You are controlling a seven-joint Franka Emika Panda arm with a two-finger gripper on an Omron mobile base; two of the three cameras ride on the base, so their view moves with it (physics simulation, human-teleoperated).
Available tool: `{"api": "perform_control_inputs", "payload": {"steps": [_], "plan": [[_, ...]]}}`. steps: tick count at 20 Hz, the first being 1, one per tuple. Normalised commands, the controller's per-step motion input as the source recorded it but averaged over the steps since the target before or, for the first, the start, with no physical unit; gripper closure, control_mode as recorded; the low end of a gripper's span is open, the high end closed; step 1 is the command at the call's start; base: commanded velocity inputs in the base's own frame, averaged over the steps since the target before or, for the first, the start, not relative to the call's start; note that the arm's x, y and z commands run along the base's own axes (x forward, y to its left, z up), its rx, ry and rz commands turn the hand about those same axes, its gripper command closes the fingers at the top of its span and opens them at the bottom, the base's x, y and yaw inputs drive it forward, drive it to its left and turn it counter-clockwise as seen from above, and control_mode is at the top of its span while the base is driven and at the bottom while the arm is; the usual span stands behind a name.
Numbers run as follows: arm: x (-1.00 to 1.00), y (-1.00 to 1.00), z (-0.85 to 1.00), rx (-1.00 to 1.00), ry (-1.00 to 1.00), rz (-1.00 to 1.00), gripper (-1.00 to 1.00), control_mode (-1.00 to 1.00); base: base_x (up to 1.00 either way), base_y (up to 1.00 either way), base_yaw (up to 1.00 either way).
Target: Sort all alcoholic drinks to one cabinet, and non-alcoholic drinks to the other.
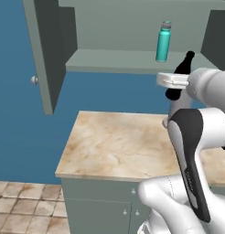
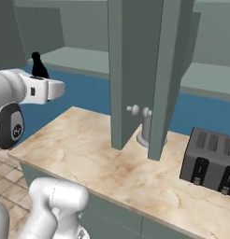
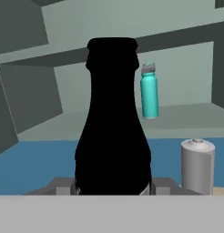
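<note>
The gripper point(image 3: 112, 186) pinches the black bottle point(image 3: 113, 123) upright around its belly, raised above the counter point(image 1: 114, 146) near the open cabinet point(image 1: 119, 59). The teal flask point(image 1: 163, 42) stands on the cabinet shelf; no readable label shows.

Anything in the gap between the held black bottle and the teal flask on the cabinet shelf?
Nothing. In the hand view the black bottle, gripped by the pincer, has only bare shelf between it and the teal flask.

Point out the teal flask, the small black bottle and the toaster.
teal flask point(image 1: 163, 43): left base view, mid body.
small black bottle point(image 3: 113, 136): hand view, its belly.
toaster point(image 2: 208, 158): right base view, front face.
</note>
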Motion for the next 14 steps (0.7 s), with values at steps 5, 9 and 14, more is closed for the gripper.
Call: {"api": "perform_control_inputs", "payload": {"steps": [5,9,14], "plan": [[0.26,0.09,0.2,-0.04,-0.08,0.02,1.0,-1.0,0.0,0.0,0.0],[0.16,0.12,0.33,-0.02,0.0,0.0,1.0,-1.0,0.0,0.0,0.0],[0.15,0.13,0.35,-0.02,0.02,0.0,1.0,-1.0,0.0,0.0,0.0]]}}
